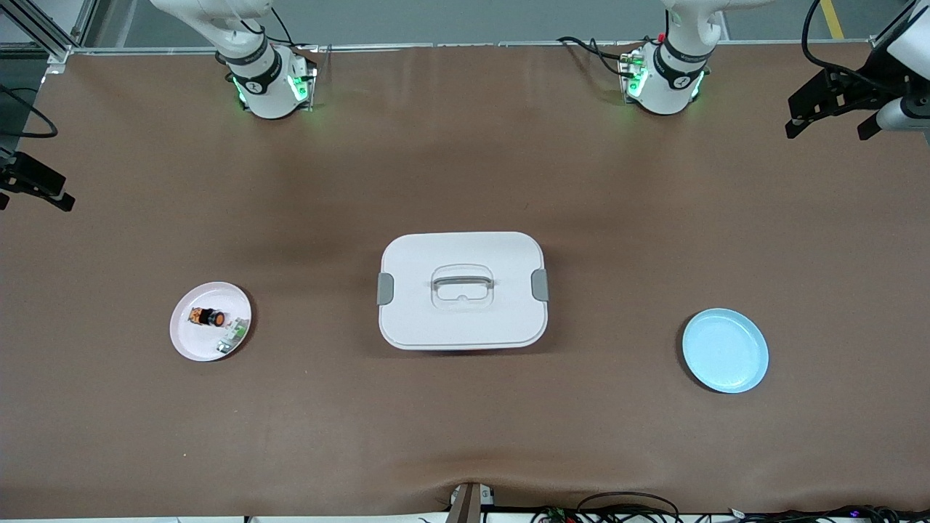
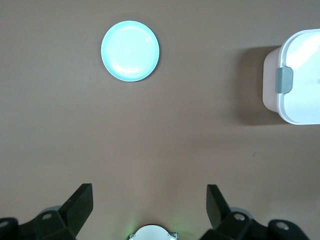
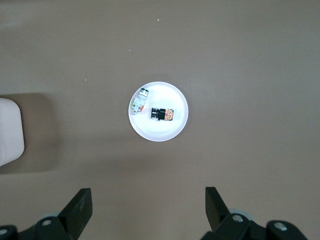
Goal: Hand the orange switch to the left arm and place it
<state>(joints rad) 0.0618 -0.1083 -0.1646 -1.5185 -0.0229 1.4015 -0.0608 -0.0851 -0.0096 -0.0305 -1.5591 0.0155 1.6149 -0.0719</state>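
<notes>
The orange switch (image 1: 208, 317) (image 3: 162, 114) lies on its side on a round pink plate (image 1: 190, 341) (image 3: 160, 132) toward the right arm's end of the table. The white box (image 1: 436, 327) (image 2: 300, 75) (image 3: 10, 130) stands shut mid-table, with grey latches and a lid handle. My right gripper (image 3: 149, 195) hangs open and empty, high over bare table beside the pink plate. High over the table near its own base, my left gripper (image 2: 150, 192) is also open and empty.
A small green-and-white component (image 1: 232, 335) (image 3: 138, 103) lies on the pink plate beside the switch. A round blue plate (image 1: 725, 350) (image 2: 130, 44) with nothing on it sits toward the left arm's end. Cables run along the table edge nearest the front camera.
</notes>
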